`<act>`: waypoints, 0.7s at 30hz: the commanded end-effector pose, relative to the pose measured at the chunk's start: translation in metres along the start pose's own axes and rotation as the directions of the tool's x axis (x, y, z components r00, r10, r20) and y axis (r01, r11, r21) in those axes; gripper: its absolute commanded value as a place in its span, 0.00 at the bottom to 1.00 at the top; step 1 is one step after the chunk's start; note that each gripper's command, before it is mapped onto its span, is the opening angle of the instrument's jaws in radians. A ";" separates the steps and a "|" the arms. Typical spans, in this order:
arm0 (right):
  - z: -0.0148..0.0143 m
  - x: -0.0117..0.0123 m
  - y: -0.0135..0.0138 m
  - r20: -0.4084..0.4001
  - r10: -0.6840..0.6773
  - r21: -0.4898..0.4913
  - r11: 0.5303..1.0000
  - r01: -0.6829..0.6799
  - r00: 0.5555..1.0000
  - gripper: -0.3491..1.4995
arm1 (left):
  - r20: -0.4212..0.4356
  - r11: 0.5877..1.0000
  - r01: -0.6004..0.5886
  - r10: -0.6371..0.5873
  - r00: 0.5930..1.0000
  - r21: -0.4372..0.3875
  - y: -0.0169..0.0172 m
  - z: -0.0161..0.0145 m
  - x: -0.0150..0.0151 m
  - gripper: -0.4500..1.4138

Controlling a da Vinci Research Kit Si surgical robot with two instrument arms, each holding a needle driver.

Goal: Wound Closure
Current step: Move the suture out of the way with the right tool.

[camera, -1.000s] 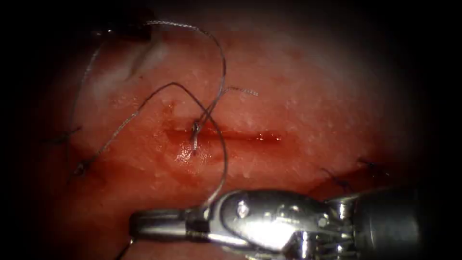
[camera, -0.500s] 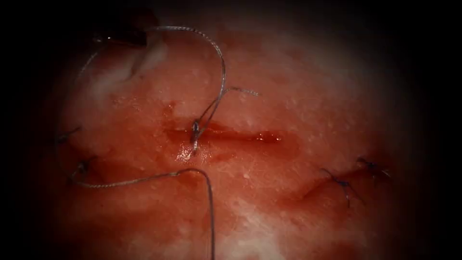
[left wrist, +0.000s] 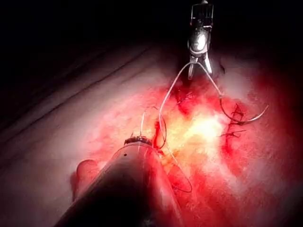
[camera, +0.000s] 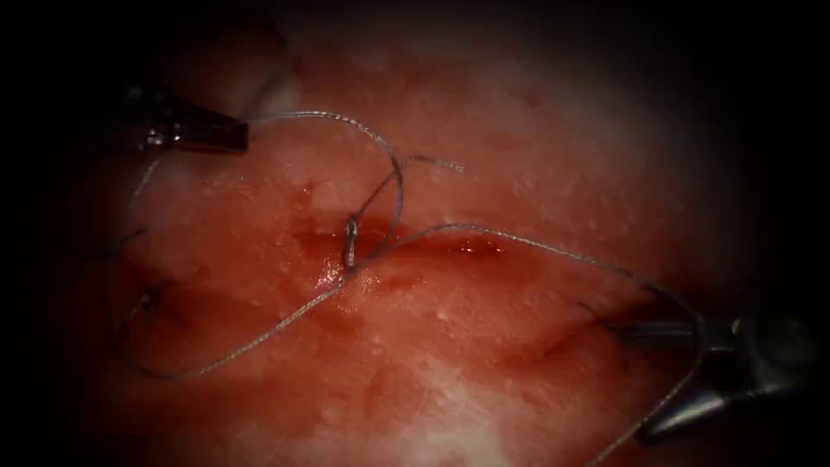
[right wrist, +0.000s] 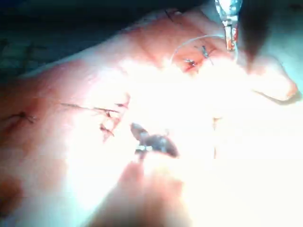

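Note:
The cut [camera: 432, 245] runs across the tissue [camera: 484, 156], with a knotted stitch [camera: 350, 240] near its left end. My left tool [camera: 238, 134] is at the upper left, jaws shut on the thread [camera: 346, 118] that arches down to the knot. My right tool [camera: 635, 379] is at the lower right, jaws spread wide. A long strand [camera: 519, 240] crosses the cut and passes between these open jaws, also seen from the left wrist [left wrist: 199, 68]. The curved needle [left wrist: 244, 118] lies loose on the tissue, held by neither tool.
Older stitches sit at the left [camera: 147, 300] and at the right [camera: 609, 327], next to my right tool. Red fluid [camera: 333, 277] glistens below the knot. A short thread tail [camera: 437, 162] sticks out above the cut.
My right tool, shut on the thread at the bottom centre a second ago, left the view and now stands open at the lower right. The long strand swung across the cut. My left tool moved down.

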 end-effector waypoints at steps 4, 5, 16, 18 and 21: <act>-0.0007 0.0029 0.0026 -0.121 0.067 0.037 0.997 -0.063 0.990 0.88 | 0.000 1.000 0.000 0.000 1.000 -0.001 0.0007 0.0001 0.0000 0.11; -0.0011 0.0035 0.0028 -0.155 0.077 0.057 0.996 -0.069 0.985 0.88 | 0.001 1.000 0.001 -0.001 1.000 0.000 0.0009 0.0000 0.0000 0.11; -0.0122 0.0062 0.0004 -0.339 0.120 0.334 0.943 0.000 0.933 0.83 | 0.000 1.000 0.000 0.000 1.000 -0.012 0.0021 -0.0013 -0.0010 0.11; -0.0126 0.0067 0.0017 -0.335 0.132 0.294 0.955 -0.029 0.933 0.82 | 0.001 1.000 0.001 -0.001 1.000 -0.011 0.0026 -0.0015 -0.0011 0.12; -0.0100 0.0084 0.0044 -0.354 0.120 0.204 0.978 -0.049 0.927 0.68 | 0.003 1.000 -0.003 0.003 1.000 -0.009 0.0038 -0.0018 -0.0008 0.12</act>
